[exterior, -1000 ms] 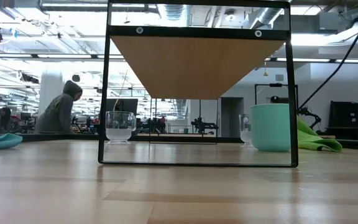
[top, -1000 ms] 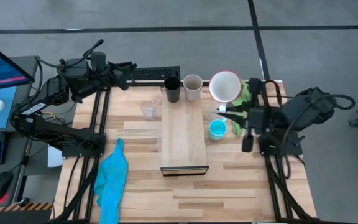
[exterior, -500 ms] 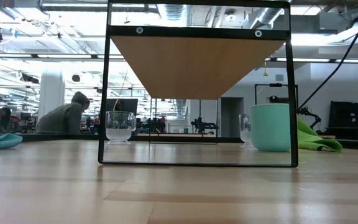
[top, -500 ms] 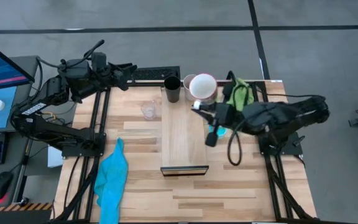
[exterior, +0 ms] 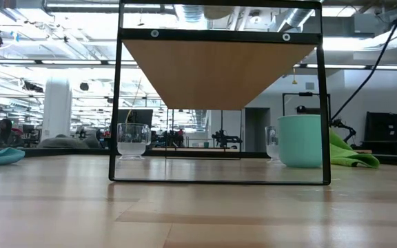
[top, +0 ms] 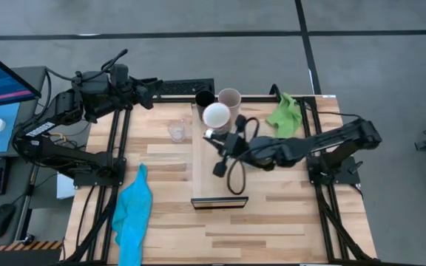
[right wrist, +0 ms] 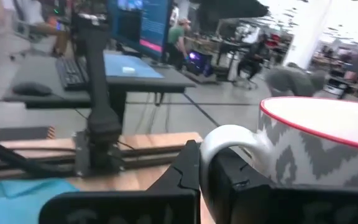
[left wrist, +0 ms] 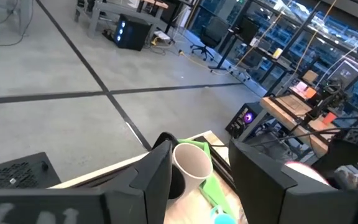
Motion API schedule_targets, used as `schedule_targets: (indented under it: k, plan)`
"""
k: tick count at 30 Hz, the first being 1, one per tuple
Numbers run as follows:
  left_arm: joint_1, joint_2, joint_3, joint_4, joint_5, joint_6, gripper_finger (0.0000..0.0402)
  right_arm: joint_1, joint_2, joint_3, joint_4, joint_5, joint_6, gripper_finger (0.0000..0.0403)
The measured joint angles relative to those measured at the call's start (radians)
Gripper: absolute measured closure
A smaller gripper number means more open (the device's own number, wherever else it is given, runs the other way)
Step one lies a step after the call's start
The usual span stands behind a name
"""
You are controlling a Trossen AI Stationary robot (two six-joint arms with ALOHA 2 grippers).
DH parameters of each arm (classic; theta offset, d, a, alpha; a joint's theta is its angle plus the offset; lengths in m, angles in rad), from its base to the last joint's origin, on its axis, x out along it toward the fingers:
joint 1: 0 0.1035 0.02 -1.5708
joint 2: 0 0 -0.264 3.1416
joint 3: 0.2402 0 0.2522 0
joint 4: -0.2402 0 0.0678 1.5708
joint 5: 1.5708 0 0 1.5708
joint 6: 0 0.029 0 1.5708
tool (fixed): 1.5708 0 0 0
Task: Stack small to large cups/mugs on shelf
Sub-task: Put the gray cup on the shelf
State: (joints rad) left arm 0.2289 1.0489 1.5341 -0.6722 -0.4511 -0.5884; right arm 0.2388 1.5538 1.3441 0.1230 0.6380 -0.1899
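Observation:
A white mug (top: pixel 217 116) with a grey zigzag pattern and a red rim (right wrist: pixel 319 149) hangs over the far part of the light-wood shelf (top: pixel 217 185), with my right gripper (top: pixel 214 134) shut on it. A black cup (top: pixel 204 97) and a beige-grey cup (top: pixel 230 98) stand at the shelf's far end. A clear glass cup (top: pixel 176 131) stands on the table left of the shelf. The turquoise mug (exterior: pixel 300 141) stands on the table right of the shelf, with a glass (exterior: pixel 272 143) behind it. My left gripper (top: pixel 150 87) waits open at the far left. My right gripper pinches the white mug's handle (right wrist: pixel 219 144) between its two fingers (right wrist: pixel 188 171). The fingers lie about level and reach in from the table's near right. The mug is upright, mouth up, over the shelf. Whether its bottom touches the shelf I cannot tell.
A green cloth (top: pixel 285 114) lies at the far right of the table and a blue cloth (top: pixel 134 210) at the near left. The shelf stands on a black frame (exterior: pixel 116 103). A monitor and a keyboard are off the table's left side.
My right gripper has carried the white mug from over the table's right side toward the left and down, to above the shelf's far part, and the wrist has rolled. The mug stays upright. The turquoise mug is now hidden under the right arm in the high view.

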Motion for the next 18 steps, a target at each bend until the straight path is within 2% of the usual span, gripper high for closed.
schedule_targets:
  k: [8, 11, 15, 18]
  plan:
    - [0.000, -0.002, 0.000, -0.023, 0.024, -0.003, 0.0251, -0.056, 0.143, -0.001, 0.240, -0.118, 0.045, 0.0378]
    - [0.000, -0.002, 0.000, -0.041, 0.035, -0.004, 0.0251, -0.064, 0.161, -0.042, 0.331, -0.119, 0.073, 0.0378]
    - [0.000, -0.002, 0.000, -0.062, 0.041, -0.018, 0.0251, -0.057, 0.120, -0.161, 0.454, -0.108, 0.115, 0.0378]
    - [0.000, -0.002, 0.000, -0.067, 0.042, -0.020, 0.0251, -0.043, 0.053, -0.241, 0.493, -0.051, 0.110, 0.0378]
